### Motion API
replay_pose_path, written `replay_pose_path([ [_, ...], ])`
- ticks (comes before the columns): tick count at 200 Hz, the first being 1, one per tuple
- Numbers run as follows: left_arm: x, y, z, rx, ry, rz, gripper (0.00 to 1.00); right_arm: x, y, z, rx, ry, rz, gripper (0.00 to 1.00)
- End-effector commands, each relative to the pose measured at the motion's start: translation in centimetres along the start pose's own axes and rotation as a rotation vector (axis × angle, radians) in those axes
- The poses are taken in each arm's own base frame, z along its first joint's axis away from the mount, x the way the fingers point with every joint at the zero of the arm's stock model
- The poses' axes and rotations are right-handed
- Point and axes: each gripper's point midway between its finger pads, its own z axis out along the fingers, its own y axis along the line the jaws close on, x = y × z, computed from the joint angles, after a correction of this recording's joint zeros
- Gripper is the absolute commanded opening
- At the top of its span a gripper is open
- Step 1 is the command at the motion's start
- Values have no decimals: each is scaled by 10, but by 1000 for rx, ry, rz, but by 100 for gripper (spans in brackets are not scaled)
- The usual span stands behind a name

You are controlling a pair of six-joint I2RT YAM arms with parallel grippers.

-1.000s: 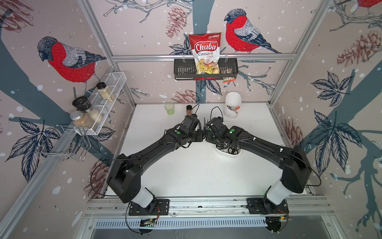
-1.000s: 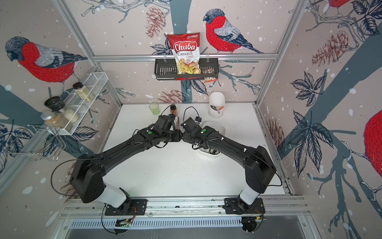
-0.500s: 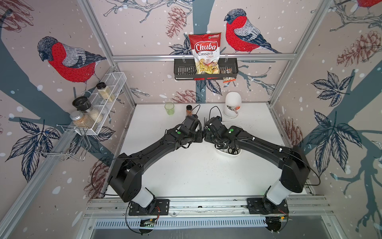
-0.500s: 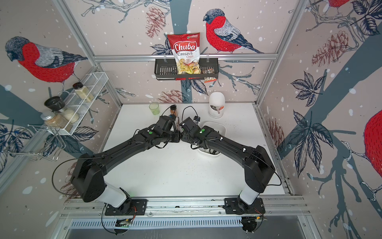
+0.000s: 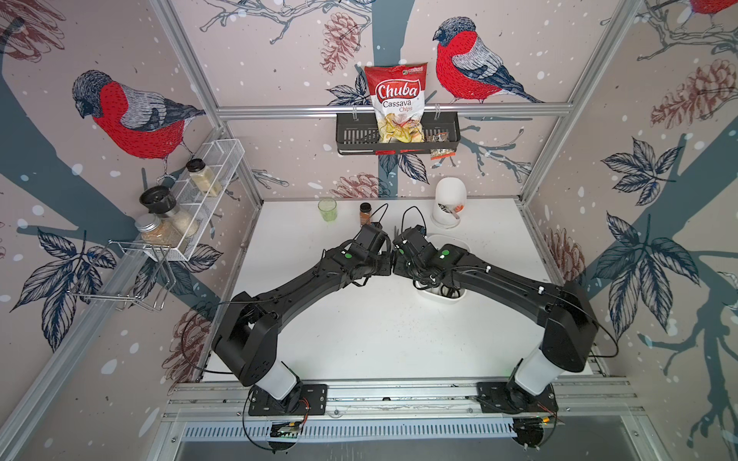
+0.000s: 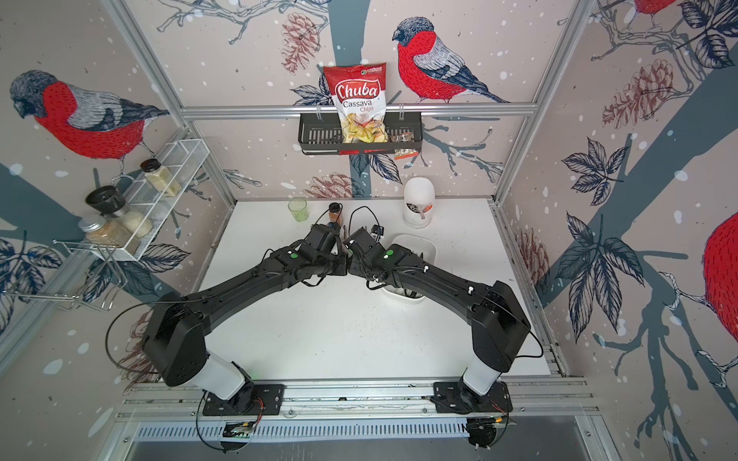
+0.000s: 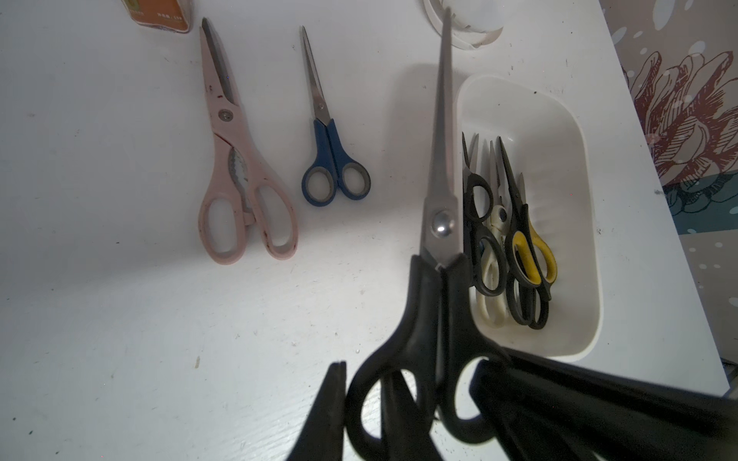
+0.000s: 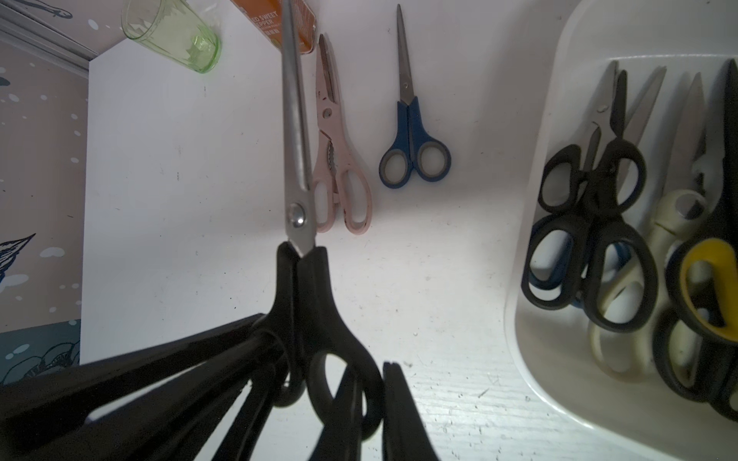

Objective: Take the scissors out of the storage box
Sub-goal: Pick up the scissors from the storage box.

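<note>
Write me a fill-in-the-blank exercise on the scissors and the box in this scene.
1. On the table, the smaller scissors beside the pink scissors have ___ handles.
2. The long scissors held above the table have ___ handles.
3. Inside the storage box, one black pair has finger loops lined with ___.
4. The drinking glass near the table's back edge is ___.
Missing words: blue; black; yellow; green.

Worktop (image 5: 379, 331) front half open. Left arm (image 5: 303, 279) and right arm (image 5: 499, 279) meet above its middle, black scissors (image 7: 439, 223) between them. Pink scissors (image 7: 239, 171), blue scissors (image 7: 331, 159), green glass (image 5: 327, 210), spice jar (image 5: 365, 212) and domed container (image 5: 449, 201) crowd the back edge; storage box (image 7: 519, 99) blocks right of middle.
</note>
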Motion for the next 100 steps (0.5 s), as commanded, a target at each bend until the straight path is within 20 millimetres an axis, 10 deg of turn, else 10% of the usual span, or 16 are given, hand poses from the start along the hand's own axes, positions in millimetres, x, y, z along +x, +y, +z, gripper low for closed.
replay_pose_path([
  [1, -5, -2, 0, -1, -19, -9, 12, -3, 8, 1, -30, -16, 14, 0],
  [41, -3, -9, -1, 40, -5, -34, 7, -1, 13, 8, -45, -6, 2, 7],
  [100, -1, -10, -2, 57, 12, -66, 5, -6, 8, 8, -23, -20, 1, 44],
])
